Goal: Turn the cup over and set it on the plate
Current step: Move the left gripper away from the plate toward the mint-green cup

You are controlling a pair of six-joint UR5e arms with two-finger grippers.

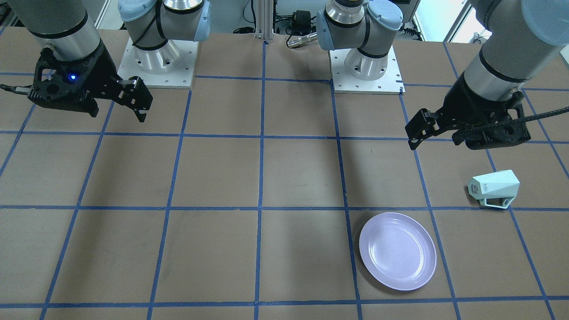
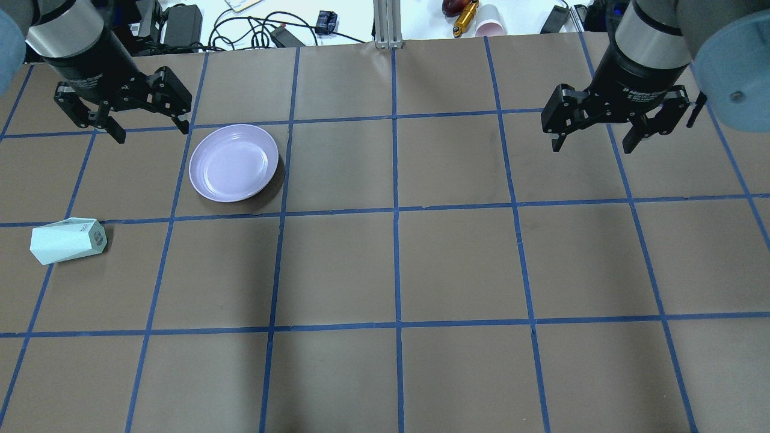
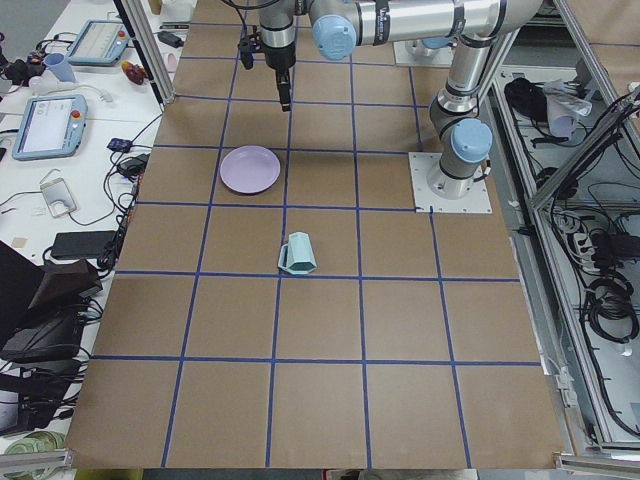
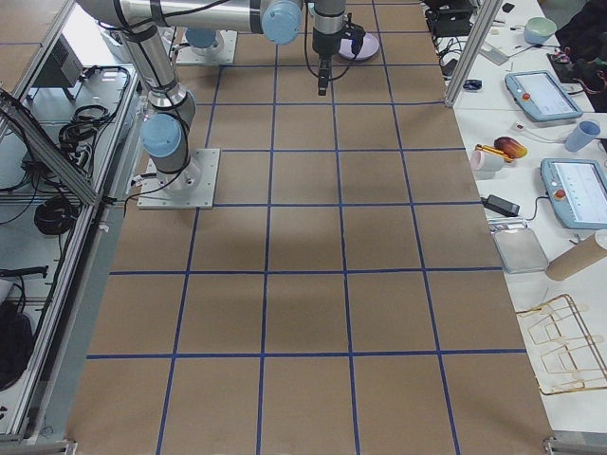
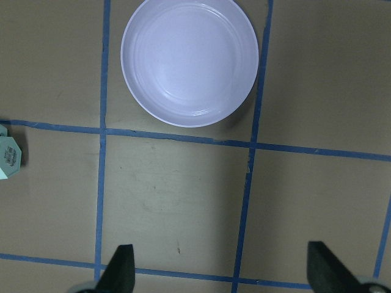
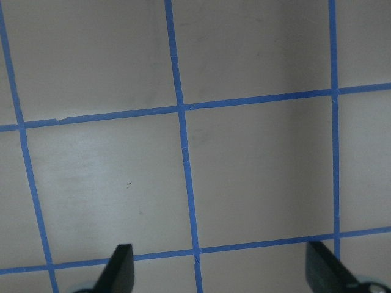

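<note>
The pale mint-green faceted cup [image 2: 68, 240] lies on its side on the table at the far left of the overhead view. It also shows in the front view [image 1: 493, 189], with its open-frame handle toward the table, in the exterior left view [image 3: 298, 253], and at the edge of the left wrist view [image 5: 8, 159]. The lavender plate [image 2: 233, 162] sits empty to the cup's right and farther from the robot; it also shows in the front view [image 1: 397, 251] and the left wrist view [image 5: 189, 61]. My left gripper [image 2: 152, 131] hangs open and empty above the table beside the plate. My right gripper [image 2: 592, 144] is open and empty at the far right.
The brown table [image 2: 397, 264] carries a grid of blue tape. Cables, a power brick and a pink cup [image 2: 490, 27] lie beyond its far edge. The two arm bases [image 1: 158, 58] stand at the robot's side.
</note>
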